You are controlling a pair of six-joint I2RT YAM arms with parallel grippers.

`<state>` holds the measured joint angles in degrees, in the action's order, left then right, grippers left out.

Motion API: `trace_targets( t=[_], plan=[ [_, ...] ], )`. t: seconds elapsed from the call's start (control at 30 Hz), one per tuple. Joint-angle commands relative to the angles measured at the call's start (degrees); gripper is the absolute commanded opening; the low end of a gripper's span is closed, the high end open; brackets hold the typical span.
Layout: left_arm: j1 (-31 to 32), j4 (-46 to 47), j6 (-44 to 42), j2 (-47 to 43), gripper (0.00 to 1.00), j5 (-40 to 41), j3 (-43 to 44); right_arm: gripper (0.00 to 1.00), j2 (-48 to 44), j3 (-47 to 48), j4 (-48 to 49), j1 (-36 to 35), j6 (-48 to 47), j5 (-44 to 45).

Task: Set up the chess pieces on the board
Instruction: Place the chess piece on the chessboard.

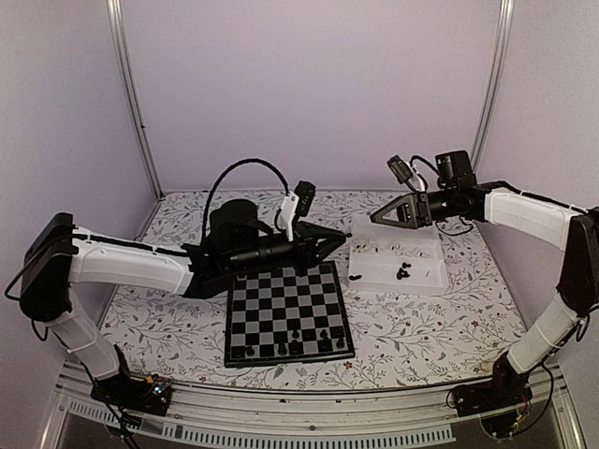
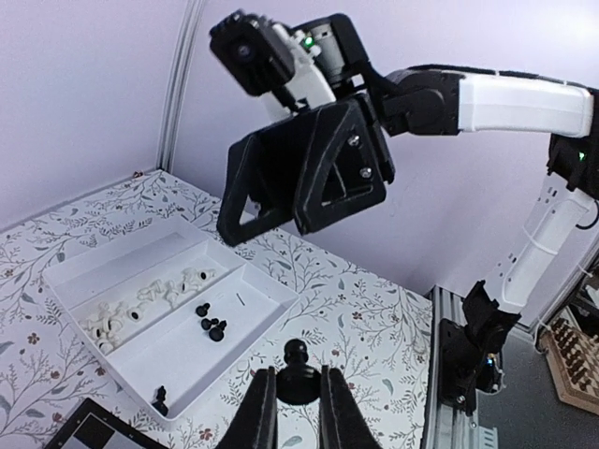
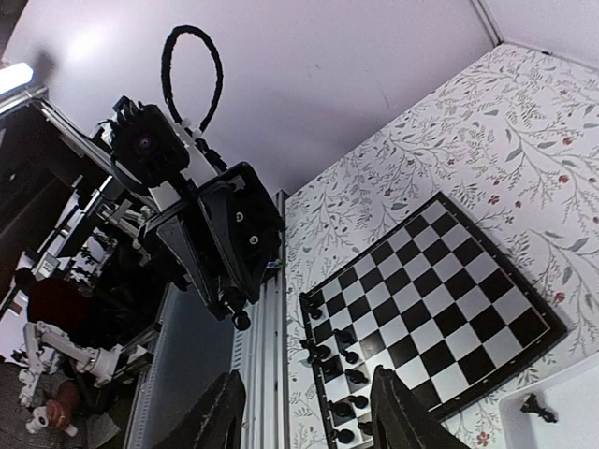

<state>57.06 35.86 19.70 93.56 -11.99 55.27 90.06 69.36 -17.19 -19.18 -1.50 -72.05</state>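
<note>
The board (image 1: 281,299) lies at the table's near middle, with several black chess pieces (image 1: 309,339) along its near rows. My left gripper (image 2: 298,379) is shut on a black piece (image 2: 297,354) and hangs above the flowered tablecloth between the board and the white tray (image 1: 426,267). In the top view the left gripper (image 1: 342,238) points right. My right gripper (image 1: 376,215) faces it, higher up, over the tray's far left corner. The right gripper (image 3: 309,419) is open with nothing between its fingers. The tray holds white pieces (image 2: 140,304) and a few black ones (image 2: 211,325).
An aluminium rail (image 1: 309,412) with both arm bases runs along the near edge. Metal posts (image 1: 131,94) and lilac walls close in the back and sides. A cable loop (image 1: 248,173) arches over the left arm.
</note>
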Motion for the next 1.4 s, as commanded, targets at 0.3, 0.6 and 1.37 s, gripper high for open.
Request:
trace_targets(
  t=[0.3, 0.6, 1.37],
  plan=[
    [1.83, 1.79, -4.56, 7.24, 0.04, 1.56, 9.74, 0.41, 2.55, -4.56, 21.94, -2.67, 26.55, -11.79],
    [1.90, 1.78, -3.78, 9.84, 0.04, 1.41, 12.25, 0.26, 2.37, -4.64, 22.54, -2.72, 26.72, -12.60],
    [1.83, 3.34, -2.42, 12.48, 0.04, 4.25, 13.43, 0.01, 2.06, -4.98, 23.37, -2.79, 26.65, -11.43]
  ],
)
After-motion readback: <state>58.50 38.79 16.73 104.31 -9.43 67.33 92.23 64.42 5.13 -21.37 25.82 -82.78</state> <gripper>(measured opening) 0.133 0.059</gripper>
